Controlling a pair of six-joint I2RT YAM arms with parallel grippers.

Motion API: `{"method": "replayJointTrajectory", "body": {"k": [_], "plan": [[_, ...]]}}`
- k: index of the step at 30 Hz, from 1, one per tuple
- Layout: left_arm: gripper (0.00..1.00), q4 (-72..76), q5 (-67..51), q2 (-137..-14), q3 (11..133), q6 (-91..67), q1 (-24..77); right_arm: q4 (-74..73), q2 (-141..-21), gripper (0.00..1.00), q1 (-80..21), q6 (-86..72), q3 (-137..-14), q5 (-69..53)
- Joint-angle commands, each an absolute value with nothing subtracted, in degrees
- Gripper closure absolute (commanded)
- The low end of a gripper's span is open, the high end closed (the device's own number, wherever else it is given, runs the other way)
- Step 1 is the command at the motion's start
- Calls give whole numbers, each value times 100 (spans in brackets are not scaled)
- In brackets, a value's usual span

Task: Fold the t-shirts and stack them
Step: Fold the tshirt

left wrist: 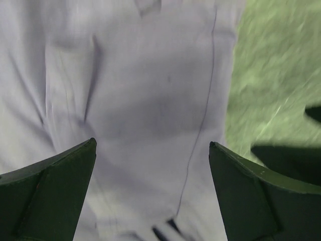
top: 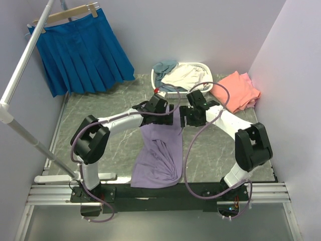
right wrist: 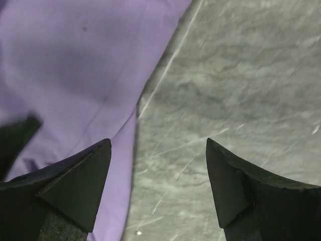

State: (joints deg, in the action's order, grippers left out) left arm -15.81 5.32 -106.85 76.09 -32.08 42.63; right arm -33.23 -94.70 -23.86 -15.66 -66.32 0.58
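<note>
Centrally on the grey marbled table (top: 220, 150) a large lavender t-shirt (top: 160, 150) is spread lengthwise. Its near hem is bunched into folds close to the black rail where the arms are mounted. Its far end is hidden under the two wrists.

The left gripper (left wrist: 152, 145) is held wide open above the lavender cloth, and nothing is caught between its fingers. A seam line is seen running down the cloth between them, with the shirt's edge and bare table off to the right. That view is blurred, so it cannot be told whether the tips touch the fabric.

The right gripper (right wrist: 158, 143) is also held well open and empty. It straddles the shirt's side edge, with one finger over purple cloth and the other over bare table.

Bare tabletop is left on either side of the shirt. The work area is hemmed in by walls at the back and right.

A white lattice basket (top: 204, 67) stands near the far edge, with a cream-white tee (top: 183, 75) and a grey-blue tee (top: 164, 66) crumpled in it. Coral-pink tees (top: 235, 90) are piled just beside it, against the right wall. A blue pleated skirt (top: 80, 55) hangs at the far left, its hanger partly cut off by a rack pole (top: 25, 63).
</note>
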Motion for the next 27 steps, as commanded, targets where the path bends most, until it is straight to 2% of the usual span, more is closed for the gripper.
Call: {"method": "replayJointTrajectory", "body": {"k": [1, 10, 17, 23, 27], "plan": [[1, -739, -130, -11012, 7927, -3032, 3964, -2892, -8948, 18, -2434, -1898, -6241, -298], [1, -869, -1169, -12111, 8955, -2980, 3665, -2777, -8727, 17, -2681, -2065, -5819, -475], [0, -1292, -178, -12340, 8877, -3085, 3358, -2830, -8868, 17, -2786, -2066, -5862, -501], [0, -1362, -18, -12296, 8508, -3120, 2594, -2900, -8982, 17, -2918, -2030, -5933, -510], [1, -1660, 481, -12410, 8753, -2962, 2146, -2883, -9123, 17, -2997, -2039, -5959, -580]]}}
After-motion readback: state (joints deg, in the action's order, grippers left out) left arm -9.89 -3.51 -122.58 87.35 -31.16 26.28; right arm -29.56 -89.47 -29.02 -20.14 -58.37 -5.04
